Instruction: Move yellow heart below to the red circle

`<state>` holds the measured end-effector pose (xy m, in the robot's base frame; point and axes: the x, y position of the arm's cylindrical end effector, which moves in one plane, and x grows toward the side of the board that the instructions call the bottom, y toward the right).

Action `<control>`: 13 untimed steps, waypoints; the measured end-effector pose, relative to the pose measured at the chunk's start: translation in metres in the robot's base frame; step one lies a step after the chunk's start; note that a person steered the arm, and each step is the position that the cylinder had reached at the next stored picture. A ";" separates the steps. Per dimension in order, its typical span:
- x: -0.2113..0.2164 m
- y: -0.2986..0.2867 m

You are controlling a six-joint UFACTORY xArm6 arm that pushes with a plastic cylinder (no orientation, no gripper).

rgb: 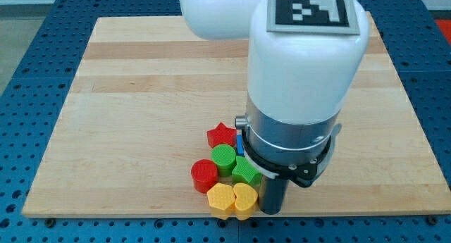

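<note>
Yellow heart (pixel 246 198) sits at five o'clock from the red circle (pixel 204 175), touching a yellow block (pixel 220 198) on its nine o'clock side. My tip (pixel 270 210) stands just at the heart's three o'clock; it has no claw, so it grips nothing. Judging from this, a gentle push toward nine o'clock should work, though the yellow block may jam, and the green blocks (pixel 224 157) crowd close above.

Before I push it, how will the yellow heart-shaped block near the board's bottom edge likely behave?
The yellow heart-shaped block looks low and flat-based, so it probably slides rather than tips or rolls. It touches another yellow block, which may get dragged along. My tip stands just at its right.
</note>
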<state>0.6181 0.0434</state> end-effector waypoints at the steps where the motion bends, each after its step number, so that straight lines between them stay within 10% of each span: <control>1: 0.000 -0.007; 13: 0.000 -0.033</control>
<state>0.6182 0.0102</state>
